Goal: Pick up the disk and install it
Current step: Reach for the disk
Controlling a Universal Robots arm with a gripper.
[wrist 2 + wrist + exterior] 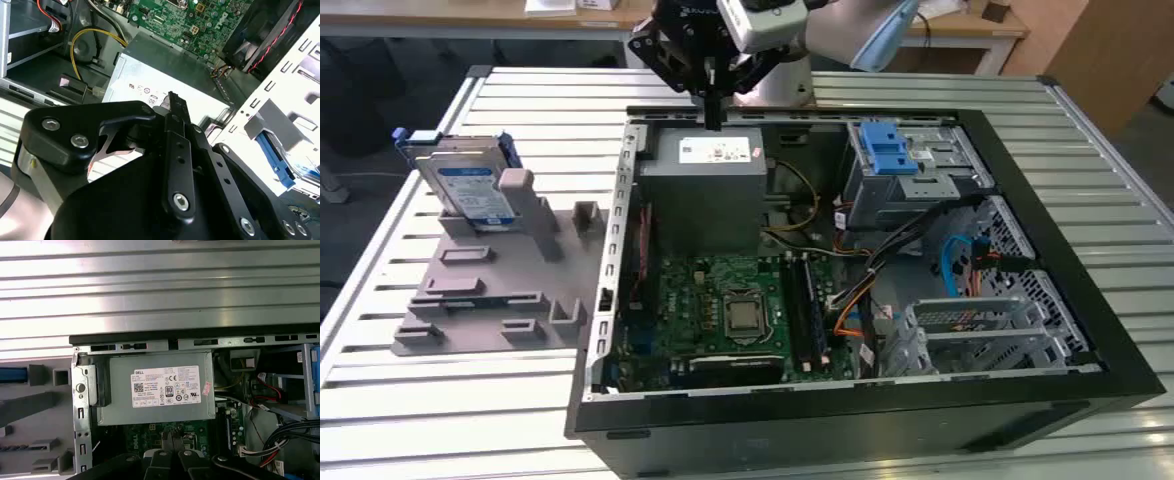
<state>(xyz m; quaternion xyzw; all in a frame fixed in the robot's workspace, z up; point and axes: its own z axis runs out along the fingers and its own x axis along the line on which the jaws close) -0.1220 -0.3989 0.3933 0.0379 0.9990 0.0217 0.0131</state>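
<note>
The disk (464,185) is outside the computer case (854,425), well apart from it toward the exterior view's left. It stands on end in a grey plastic holder (494,295) that lies on the slatted metal table (440,400). Its long axis rises out of the holder and leans a little. The blue-and-white label faces the camera, and a blue rail runs along each side edge. Nothing touches the disk apart from the holder.

The gripper (715,118) hangs above the far edge of the open case with its fingers pointing straight down. It sits over the grey power supply box (707,185), near the box's white sticker. In both wrist views the gripper's (172,98) fingers (169,442) are pressed together into one narrow tip and hold nothing. The power supply (157,390) lies directly below them, and the green motherboard (720,300) is just beside it. A blue ribbed latch (883,150) sits on the drive cage at the far corner of the case, toward the exterior view's right.
</note>
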